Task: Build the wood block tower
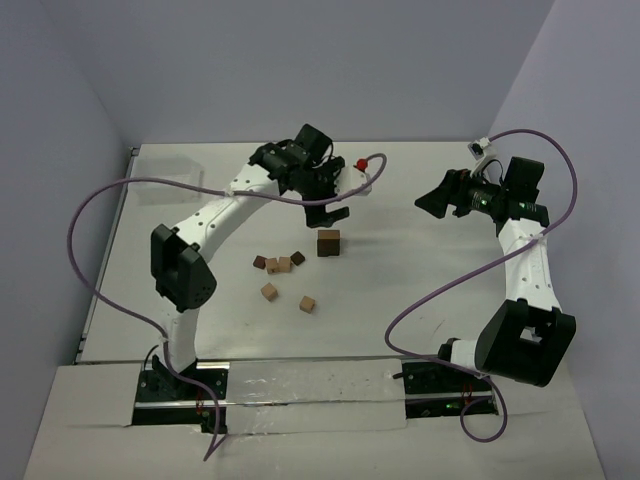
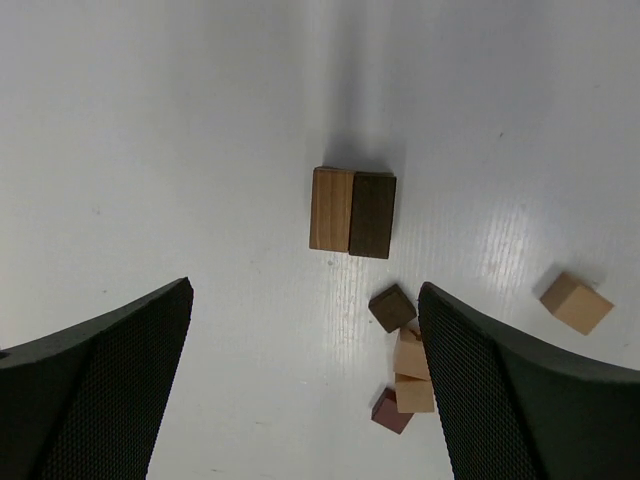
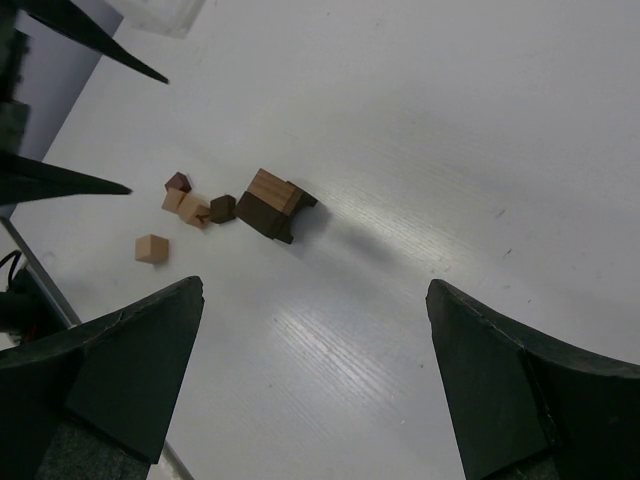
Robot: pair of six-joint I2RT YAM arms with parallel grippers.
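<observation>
The tower (image 1: 328,243) is a small stack mid-table, dark brown below with a tan and a dark top side by side (image 2: 352,212); it also shows in the right wrist view (image 3: 272,203). Several loose wood blocks (image 1: 278,264) lie to its left, with two tan ones (image 1: 268,291) (image 1: 307,303) nearer the front. In the left wrist view a dark cube (image 2: 392,307), two tan cubes (image 2: 410,352) and a reddish cube (image 2: 390,411) lie beside my right finger. My left gripper (image 1: 326,214) (image 2: 305,295) hangs open and empty above the tower. My right gripper (image 1: 430,203) (image 3: 315,290) is open and empty, well to the right.
A clear plastic container (image 1: 165,180) stands at the back left; it also shows in the right wrist view (image 3: 150,12). A purple cable (image 1: 90,210) loops over the left side of the table. The left gripper's fingers (image 3: 70,180) show at the left edge of the right wrist view.
</observation>
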